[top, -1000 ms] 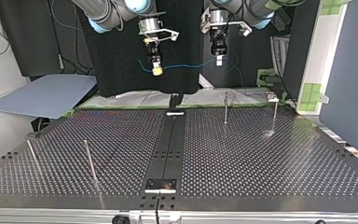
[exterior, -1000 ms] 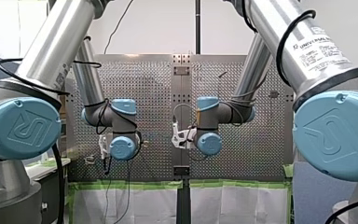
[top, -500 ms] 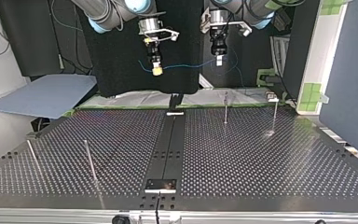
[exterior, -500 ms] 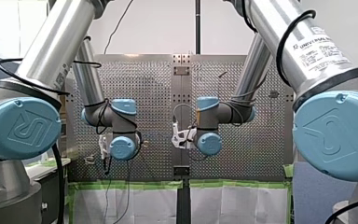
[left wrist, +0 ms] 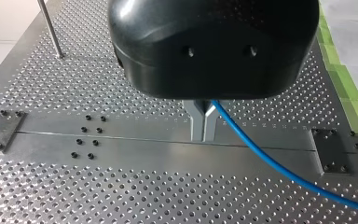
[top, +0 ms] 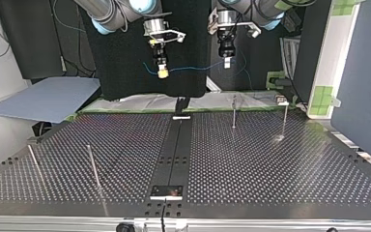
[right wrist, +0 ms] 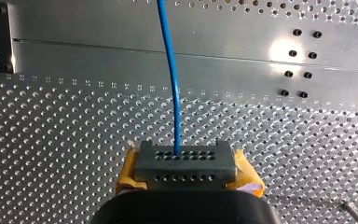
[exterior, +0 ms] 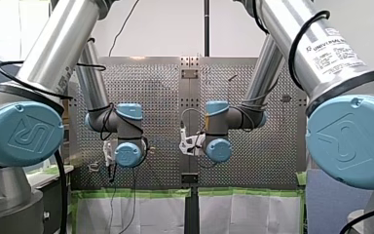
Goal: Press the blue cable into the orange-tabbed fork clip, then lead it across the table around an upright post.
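Note:
The blue cable [top: 193, 68] hangs stretched in the air between my two grippers, high above the table's far edge in the top view. My left gripper [top: 226, 63] is at the cable's right end there. In the left wrist view its metal fingers [left wrist: 203, 133] are shut on the cable [left wrist: 261, 154], which trails away to one side. My right gripper [top: 163, 73], with yellow pads, holds the other end. In the right wrist view the cable [right wrist: 171, 70] runs straight ahead from between its pads [right wrist: 182, 161]. No orange-tabbed clip shows clearly.
The perforated table [top: 270, 164] has a dark centre rail [top: 174, 145]. Thin upright posts stand at the top view's right [top: 234, 112] [top: 285, 118] and left [top: 93, 166] [top: 34, 162]. A grey-blue sheet [top: 48, 99] lies beyond the left corner.

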`<state>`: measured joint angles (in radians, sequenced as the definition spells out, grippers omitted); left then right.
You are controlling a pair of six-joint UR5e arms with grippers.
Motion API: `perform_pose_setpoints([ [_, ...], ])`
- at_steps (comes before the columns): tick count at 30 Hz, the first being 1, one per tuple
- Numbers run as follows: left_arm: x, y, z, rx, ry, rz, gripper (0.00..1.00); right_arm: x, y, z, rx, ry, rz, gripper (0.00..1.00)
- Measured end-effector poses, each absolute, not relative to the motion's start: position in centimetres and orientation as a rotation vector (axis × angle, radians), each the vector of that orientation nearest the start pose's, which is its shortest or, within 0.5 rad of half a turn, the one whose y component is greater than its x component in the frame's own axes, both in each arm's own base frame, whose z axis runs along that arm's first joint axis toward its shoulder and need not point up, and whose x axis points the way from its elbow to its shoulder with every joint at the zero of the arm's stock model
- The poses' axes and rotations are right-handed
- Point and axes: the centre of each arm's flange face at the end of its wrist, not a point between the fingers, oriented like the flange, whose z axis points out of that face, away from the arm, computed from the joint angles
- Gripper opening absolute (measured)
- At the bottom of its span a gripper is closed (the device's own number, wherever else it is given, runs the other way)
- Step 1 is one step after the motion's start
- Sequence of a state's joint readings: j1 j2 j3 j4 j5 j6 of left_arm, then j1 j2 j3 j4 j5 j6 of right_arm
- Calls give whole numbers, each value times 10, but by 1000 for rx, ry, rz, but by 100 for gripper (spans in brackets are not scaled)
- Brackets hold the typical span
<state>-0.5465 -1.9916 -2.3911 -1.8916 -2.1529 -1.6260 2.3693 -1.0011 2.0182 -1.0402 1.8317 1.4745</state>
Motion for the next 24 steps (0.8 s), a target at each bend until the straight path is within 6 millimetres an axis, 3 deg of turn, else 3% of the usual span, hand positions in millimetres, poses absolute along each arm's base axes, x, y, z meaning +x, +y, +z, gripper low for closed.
perform_pose_setpoints([
  [11,288,-267,80,-75,1562,-19,0,457,-298,87,1596,-814,1532,0],
  [21,288,-267,80,-75,1562,-19,0,449,-295,44,1691,-840,1443,0],
  [24,288,-267,80,-75,1562,-19,0,449,-294,39,1700,-842,1435,0],
])
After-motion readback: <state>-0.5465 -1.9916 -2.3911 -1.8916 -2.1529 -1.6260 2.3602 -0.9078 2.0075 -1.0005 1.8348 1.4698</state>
